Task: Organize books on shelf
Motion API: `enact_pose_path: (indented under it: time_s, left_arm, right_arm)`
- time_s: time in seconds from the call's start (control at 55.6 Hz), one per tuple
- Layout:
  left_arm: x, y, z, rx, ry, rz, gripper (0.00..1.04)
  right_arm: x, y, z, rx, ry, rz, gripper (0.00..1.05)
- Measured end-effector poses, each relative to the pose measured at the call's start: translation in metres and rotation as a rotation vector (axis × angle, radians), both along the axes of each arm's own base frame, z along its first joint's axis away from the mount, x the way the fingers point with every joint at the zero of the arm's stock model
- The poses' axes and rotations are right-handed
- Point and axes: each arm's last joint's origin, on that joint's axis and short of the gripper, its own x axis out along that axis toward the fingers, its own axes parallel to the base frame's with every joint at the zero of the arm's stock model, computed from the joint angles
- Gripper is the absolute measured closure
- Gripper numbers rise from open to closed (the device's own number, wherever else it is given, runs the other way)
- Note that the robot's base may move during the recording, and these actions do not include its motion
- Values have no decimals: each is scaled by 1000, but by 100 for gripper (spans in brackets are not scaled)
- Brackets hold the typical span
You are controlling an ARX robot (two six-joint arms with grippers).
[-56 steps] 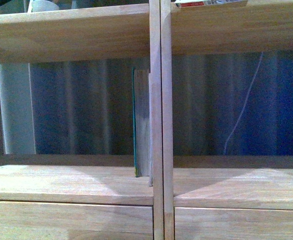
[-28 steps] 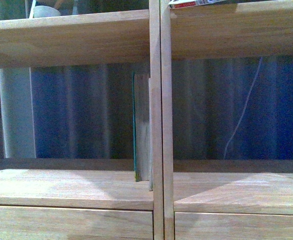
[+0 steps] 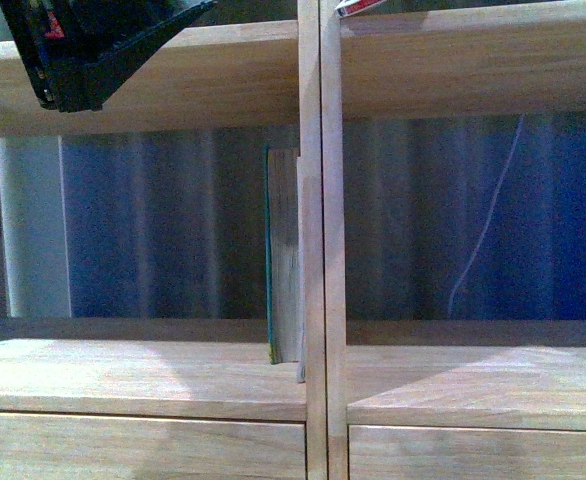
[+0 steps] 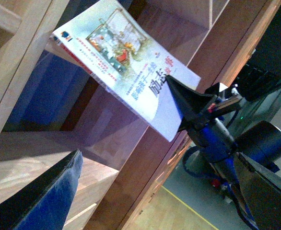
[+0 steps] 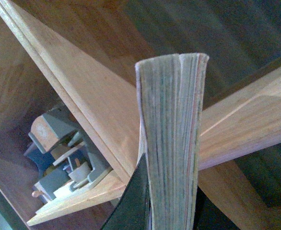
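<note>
Thin book [image 4: 126,62]: white illustrated cover, red title characters, red-striped spine; clamped at one corner by the right pincer [image 4: 176,96], at the shelf's [image 3: 453,70] upper right level, nearly all cut off in front view. Teal volume [image 3: 283,250]: upright against the central divider [image 3: 313,200]. Left pincer [image 4: 157,157]: fingers apart.

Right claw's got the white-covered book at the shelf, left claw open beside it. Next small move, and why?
I'd probably ease the left claw toward the free edge of the white-covered book and close gently. The right claw pinches it by one corner only, and the left claw is open, not touching it.
</note>
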Motion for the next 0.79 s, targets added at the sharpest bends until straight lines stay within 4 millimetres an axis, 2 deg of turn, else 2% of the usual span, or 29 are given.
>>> enact_pose_path:
  time_s: [0.27,0.45,0.594,0.792]
  left_arm:
    - [-5,-19,19,-54,-6,-51,7]
    - [-8,-26,17,-57,0,-73,7]
    - [-7,-27,6,-51,30,-64,7]
    - [-9,-31,5,-59,41,-63,7]
  right_arm:
    - [-10,8,5,13,-20,32,98]
    - [-36,-2,1,18,-28,14,98]
    - [-55,-13,-9,55,-20,-33,98]
    - [-56,8,-14,58,5,57,98]
